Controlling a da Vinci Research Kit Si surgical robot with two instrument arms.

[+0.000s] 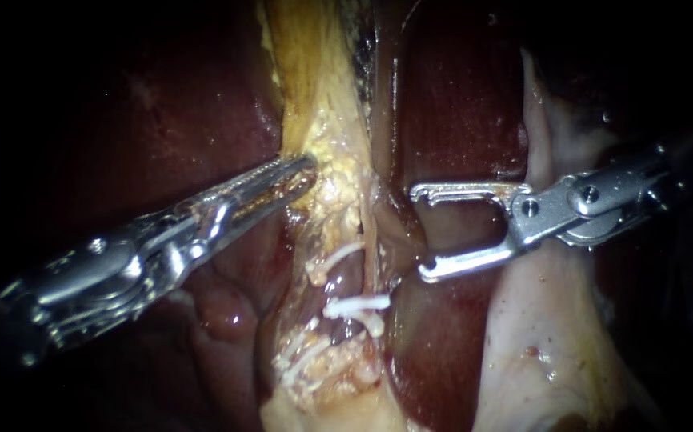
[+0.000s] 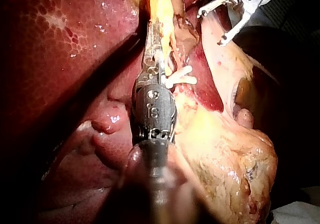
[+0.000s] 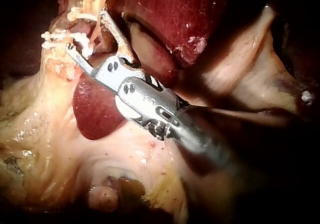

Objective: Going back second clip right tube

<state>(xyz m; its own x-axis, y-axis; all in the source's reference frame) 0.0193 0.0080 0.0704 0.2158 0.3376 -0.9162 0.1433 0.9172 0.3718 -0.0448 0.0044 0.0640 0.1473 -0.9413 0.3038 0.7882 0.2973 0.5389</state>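
Right instrument, pincer wide and empty, sits just beside the clipped tube, above the white clips. Best to back straight out, clear of tissue. Left instrument pincer grips yellow tissue.

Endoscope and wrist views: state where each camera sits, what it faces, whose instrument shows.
Endoscope: close in, facing small white clips; slender silver left instrument and open-jawed right instrument show.
Left wrist: on the left arm, looking along its shaft.
Right wrist: on the right arm, looking along its shaft.
All three share the clips.
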